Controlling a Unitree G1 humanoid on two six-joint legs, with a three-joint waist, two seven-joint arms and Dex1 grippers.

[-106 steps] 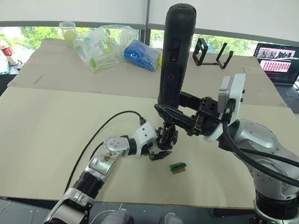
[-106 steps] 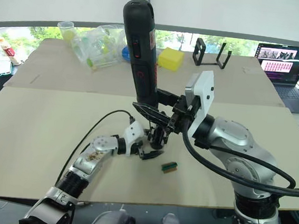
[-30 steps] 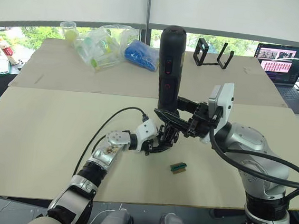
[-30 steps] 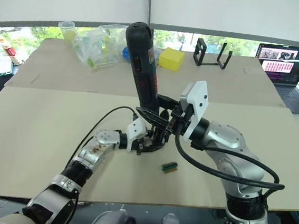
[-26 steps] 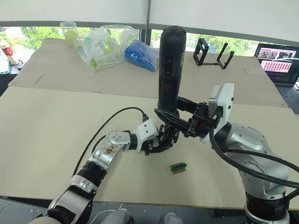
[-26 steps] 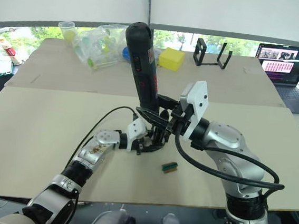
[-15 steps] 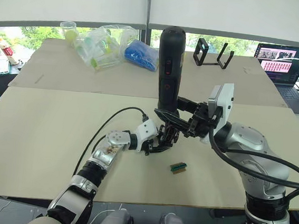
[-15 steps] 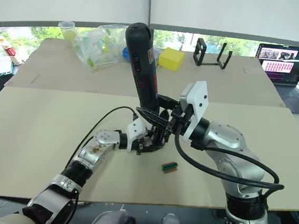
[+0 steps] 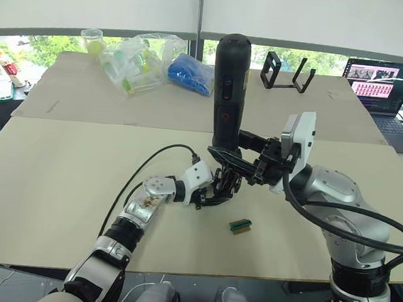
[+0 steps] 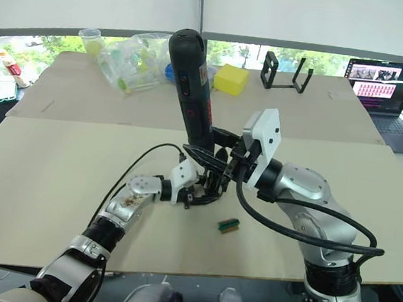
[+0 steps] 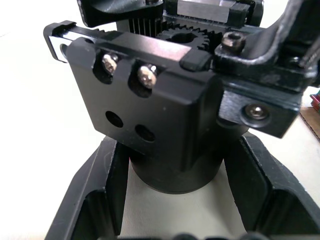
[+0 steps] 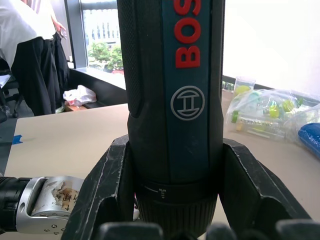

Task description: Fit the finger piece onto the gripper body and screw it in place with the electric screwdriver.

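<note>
My right gripper is shut on the electric screwdriver, a black tool with red markings that stands nearly upright, its top tilted a little to the left. In the right wrist view both fingers clamp its lower barrel. Its bit points down at the gripper body, and the tip is hidden. My left gripper is shut on that body's round base, on the table. Two screw heads show in the body's side block. The finger piece is hidden among the black parts.
A tiny green-and-tan block lies on the table just right of the body. At the back stand a black open-frame stand, clear plastic bags, a blue bag and a yellow block. A laptop sits at the far right.
Over 3.5 s my right gripper brought the screwdriver down toward the body and my left gripper shifted slightly right. In the last second nothing has visibly moved.
</note>
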